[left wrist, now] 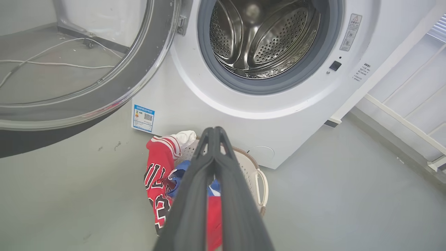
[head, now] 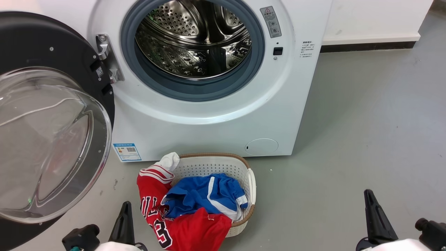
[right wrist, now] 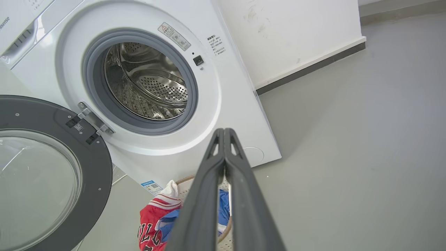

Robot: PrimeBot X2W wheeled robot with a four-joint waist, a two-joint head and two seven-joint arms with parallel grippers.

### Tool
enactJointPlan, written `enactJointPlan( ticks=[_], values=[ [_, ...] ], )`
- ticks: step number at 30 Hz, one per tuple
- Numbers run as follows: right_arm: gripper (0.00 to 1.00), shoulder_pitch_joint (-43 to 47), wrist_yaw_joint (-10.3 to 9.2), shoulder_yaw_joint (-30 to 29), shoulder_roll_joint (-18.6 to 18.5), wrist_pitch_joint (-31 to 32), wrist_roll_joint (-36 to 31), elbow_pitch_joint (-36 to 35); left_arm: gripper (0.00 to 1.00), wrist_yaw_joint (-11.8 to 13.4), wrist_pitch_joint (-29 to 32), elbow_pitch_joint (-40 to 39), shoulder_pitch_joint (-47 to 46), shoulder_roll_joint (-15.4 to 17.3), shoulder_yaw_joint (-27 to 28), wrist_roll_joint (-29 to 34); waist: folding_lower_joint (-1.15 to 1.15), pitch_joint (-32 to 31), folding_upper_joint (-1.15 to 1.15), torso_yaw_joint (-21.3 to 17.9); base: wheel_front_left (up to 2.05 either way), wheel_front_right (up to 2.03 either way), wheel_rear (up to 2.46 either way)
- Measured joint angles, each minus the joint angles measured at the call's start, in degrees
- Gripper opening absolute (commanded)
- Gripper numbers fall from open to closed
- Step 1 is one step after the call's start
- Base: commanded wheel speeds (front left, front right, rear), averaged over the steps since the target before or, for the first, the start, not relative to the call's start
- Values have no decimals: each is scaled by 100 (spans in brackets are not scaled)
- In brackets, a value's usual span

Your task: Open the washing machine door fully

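The washing machine door (head: pixel 52 132) is standing wide open on the hinge side of the washing machine (head: pixel 209 122), leaving the steel drum opening uncovered. The left gripper (left wrist: pixel 213 129) and the right gripper (right wrist: pixel 224 130) are hovering in front of the washing machine, apart from the door. Each is pressing its two fingers together and pinching nothing.

Glossy black washing machine door (head: pixel 52 115) swung wide left, white washing machine (head: pixel 216 118) drum exposed
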Motion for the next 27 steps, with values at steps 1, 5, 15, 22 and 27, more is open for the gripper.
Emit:
enactJointPlan(
  ticks=[1,5,15,22,27],
  values=[
    [0,-24,0,0,-5,8,101,12,0,-2,33,7,-5,0,8,-102,0,1,0,3,0,0,0],
    [0,-80,0,-3,-21,96,494,53,0,-49,116,36,-72,1,41,-500,0,3,0,15,0,0,0],
    [0,-277,-1,-27,-57,310,1564,191,0,-137,385,115,-240,1,152,-1580,0,12,0,49,0,0,0],
    [0,-404,-1,-48,-73,438,2126,248,0,-192,501,151,-351,0,192,-2145,0,16,0,70,0,0,0],
    [0,-487,-1,-68,-80,519,2501,305,0,-213,602,183,-407,0,226,-2527,1,20,0,84,0,0,0]
  ],
)
